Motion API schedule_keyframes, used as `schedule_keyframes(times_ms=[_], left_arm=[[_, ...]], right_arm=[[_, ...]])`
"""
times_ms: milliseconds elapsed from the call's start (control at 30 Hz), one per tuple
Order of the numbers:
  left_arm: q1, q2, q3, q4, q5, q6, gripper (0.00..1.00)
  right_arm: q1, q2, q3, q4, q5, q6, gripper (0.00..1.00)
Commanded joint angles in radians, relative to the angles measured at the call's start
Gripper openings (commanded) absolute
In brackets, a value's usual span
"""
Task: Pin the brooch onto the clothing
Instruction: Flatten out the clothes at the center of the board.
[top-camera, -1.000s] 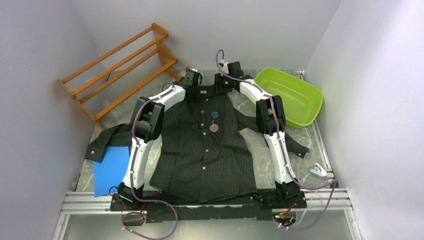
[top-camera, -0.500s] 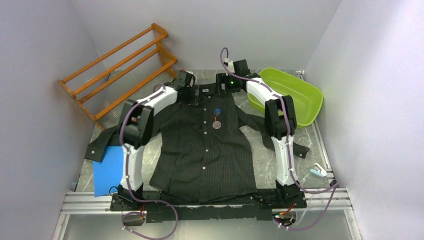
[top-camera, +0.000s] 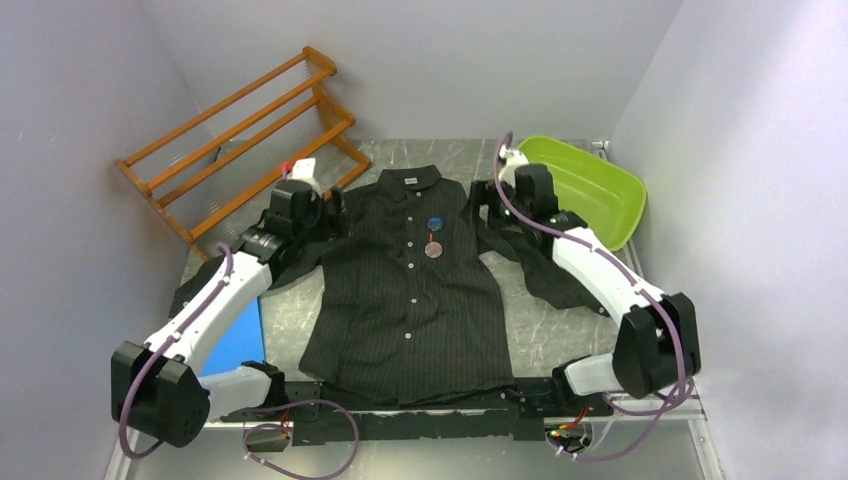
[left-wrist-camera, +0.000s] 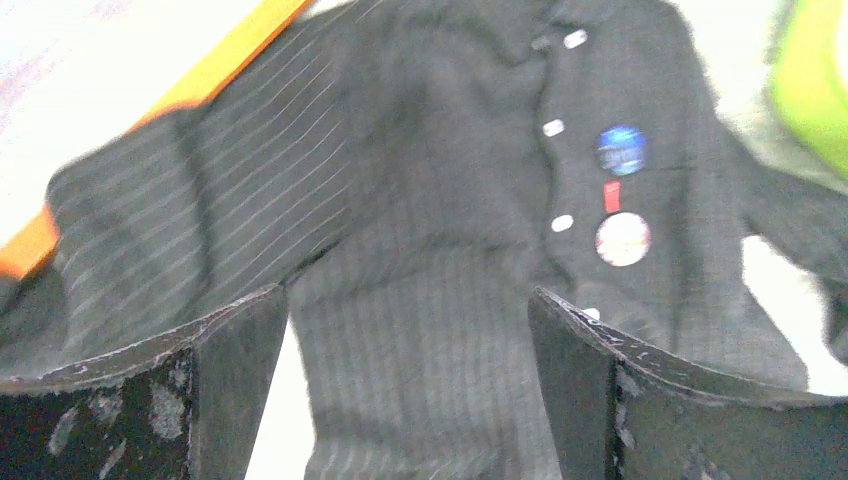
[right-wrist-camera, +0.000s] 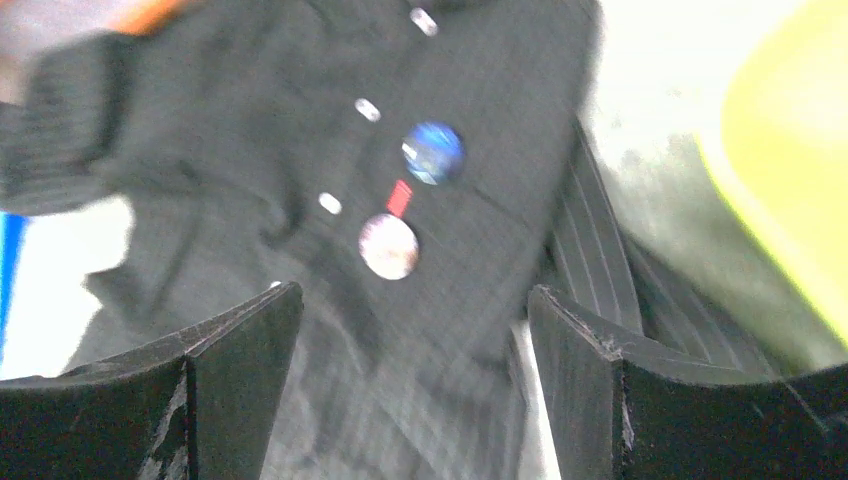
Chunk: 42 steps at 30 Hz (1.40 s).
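L gripper (top-camera: 336, 213) hung over the shirt's (top-camera: 410, 300) shoulder on its own side, elbow folded low & swung outward. R gripper (top-camera: 482, 205) mirrored it opposite. Shirt lay flat, buttoned, mid-table. Wrist cams showed both jaws spread wide w/ nothing between, which overhead couldn't. They also showed the blue brooch (left-wrist-camera: 621, 150), red mark (left-wrist-camera: 611, 196) & pale round brooch (left-wrist-camera: 622, 239) beside the placket. Only overhead showed elbows & hem.
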<state>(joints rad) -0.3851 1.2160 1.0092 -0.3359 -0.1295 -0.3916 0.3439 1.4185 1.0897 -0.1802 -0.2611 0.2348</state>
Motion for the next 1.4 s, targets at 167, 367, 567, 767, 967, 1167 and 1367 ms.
schedule_keyframes(times_ms=[167,367,567,767,967,1167,1367], left_arm=[[0.302,-0.094,-0.296,-0.05,0.1,-0.214,0.95],[0.403,-0.06,-0.358,0.032,0.136,-0.293,0.95],[0.492,-0.004,-0.346,0.037,0.131,-0.307,0.95],[0.549,-0.026,-0.379,0.053,0.095,-0.347,0.95],[0.602,-0.002,-0.409,0.089,0.093,-0.379,0.91],[0.637,0.034,-0.42,0.118,0.104,-0.393,0.75],[0.666,0.042,-0.43,0.102,0.048,-0.417,0.52]], right_arm=[[-0.078,-0.177,-0.372,0.026,0.402,0.113,0.82],[-0.097,-0.106,-0.376,0.033,0.468,0.097,0.79],[-0.097,-0.027,-0.337,0.041,0.481,0.081,0.71],[-0.1,0.026,-0.327,0.08,0.39,0.063,0.52],[-0.1,0.042,-0.301,0.06,0.426,0.061,0.0],[-0.106,-0.021,-0.289,0.031,0.451,0.061,0.0],[-0.189,-0.157,-0.305,0.029,0.435,0.098,0.0]])
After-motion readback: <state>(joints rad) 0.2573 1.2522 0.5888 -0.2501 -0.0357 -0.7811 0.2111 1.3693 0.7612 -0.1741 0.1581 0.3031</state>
